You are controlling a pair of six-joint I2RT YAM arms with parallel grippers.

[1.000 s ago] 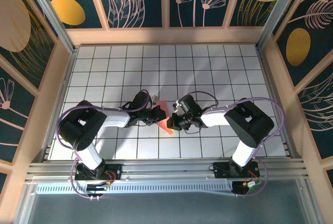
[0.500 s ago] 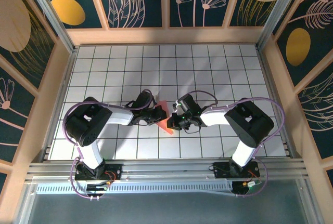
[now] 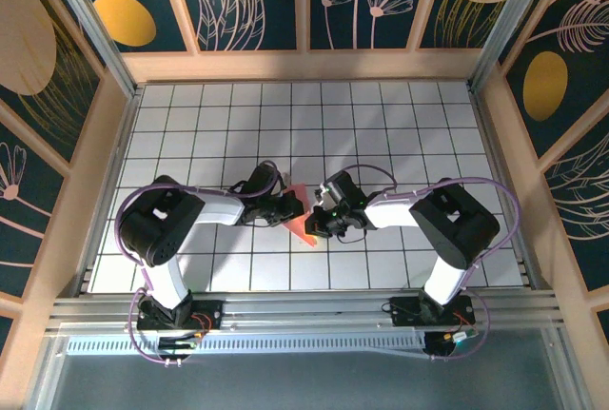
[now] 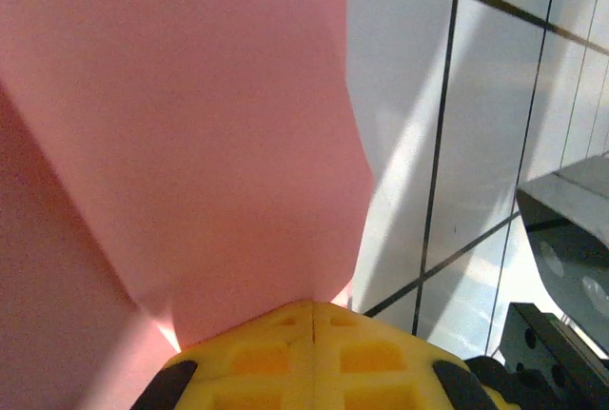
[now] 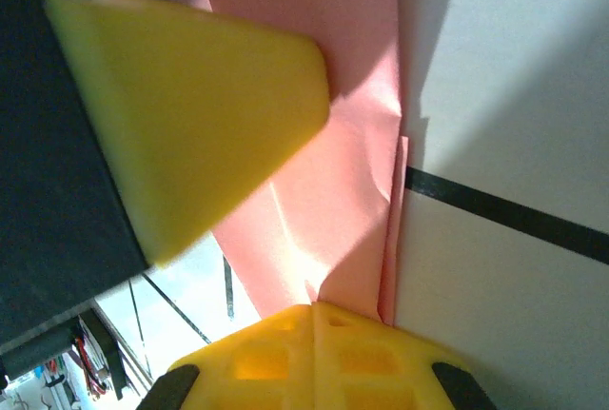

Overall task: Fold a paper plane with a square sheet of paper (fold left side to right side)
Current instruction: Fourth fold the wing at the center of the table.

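Observation:
The salmon-pink sheet of paper (image 3: 303, 224) lies at the table's middle as a narrow, pointed, layered fold, the paper plane shape. My left gripper (image 3: 290, 208) is shut on its left side; in the left wrist view the yellow fingertips (image 4: 312, 307) meet on the paper (image 4: 190, 144), which rises away from them. My right gripper (image 3: 318, 222) is shut on the right side. In the right wrist view its jaws (image 5: 314, 307) pinch a creased layer of the paper (image 5: 324, 210) beside a stacked edge. The left gripper's yellow finger (image 5: 190, 96) presses the paper just above.
White tiles with dark grout (image 3: 381, 134) cover the table, with open room behind and to both sides. Wooden walls (image 3: 304, 66) close it in. A metal rail (image 3: 304, 310) runs along the near edge. The right gripper's dark body (image 4: 561, 239) is close on the right.
The left arm's elbow has swung a little to the right. Both grippers and the paper stay almost where they were, still shut on it.

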